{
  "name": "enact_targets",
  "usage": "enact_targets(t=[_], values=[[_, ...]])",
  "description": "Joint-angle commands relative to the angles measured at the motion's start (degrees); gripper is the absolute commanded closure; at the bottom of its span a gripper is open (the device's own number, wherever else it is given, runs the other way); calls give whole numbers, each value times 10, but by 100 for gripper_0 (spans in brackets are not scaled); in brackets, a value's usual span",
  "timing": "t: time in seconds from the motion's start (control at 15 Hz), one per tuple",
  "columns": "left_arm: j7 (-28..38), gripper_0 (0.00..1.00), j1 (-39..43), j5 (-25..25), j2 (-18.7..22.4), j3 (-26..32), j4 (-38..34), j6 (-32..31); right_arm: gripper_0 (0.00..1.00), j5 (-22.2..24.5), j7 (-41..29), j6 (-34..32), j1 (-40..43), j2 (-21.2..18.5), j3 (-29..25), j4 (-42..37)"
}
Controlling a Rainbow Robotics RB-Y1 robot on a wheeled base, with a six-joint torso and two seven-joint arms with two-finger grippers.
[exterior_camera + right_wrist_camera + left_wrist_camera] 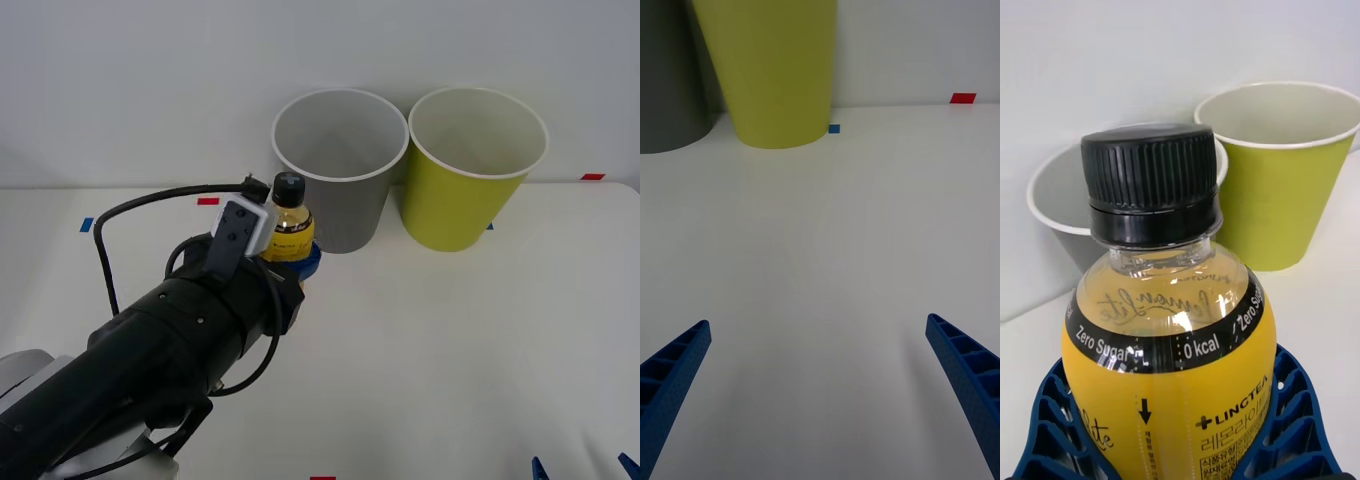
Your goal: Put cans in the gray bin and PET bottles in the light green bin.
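Observation:
My left gripper (293,260) is shut on the PET bottle (291,226), a small yellow bottle with a black cap, and holds it upright just left of and in front of the gray bin (345,215). In the left wrist view, blue fingers (1289,420) hug both sides of the bottle (1169,360), with the gray bin (1056,214) and the light green bin (1285,195) behind it. The light green bin (460,205) stands right of the gray one; both are open-topped and look empty. My right gripper (585,470) rests open at the table's near right edge.
Small red tape marks (207,201) and blue tape marks (86,224) dot the white table along the back wall. A black cable (105,260) loops off my left arm. In the right wrist view, bare table lies between the open right gripper (816,324) and the light green bin (775,67).

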Motion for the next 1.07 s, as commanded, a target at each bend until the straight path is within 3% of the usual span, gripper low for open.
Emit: enact_targets(t=[0.07, 0.73, 0.87, 1.07], values=[[-1, 100, -37, -15, -15, 8, -1, 51, 0, 0, 0, 0, 0, 0, 0, 0], [-1, 100, -107, 4, -23, 29, -6, 49, 0, 0, 0, 0, 0, 0, 0, 0], [-1, 100, -131, 24, -49, 28, -6, 55, 0, 0, 0, 0, 0, 0, 0, 0], [-2, 100, -203, 61, -65, 31, -6, 135, 0, 0, 0, 0, 0, 0, 0, 0]])
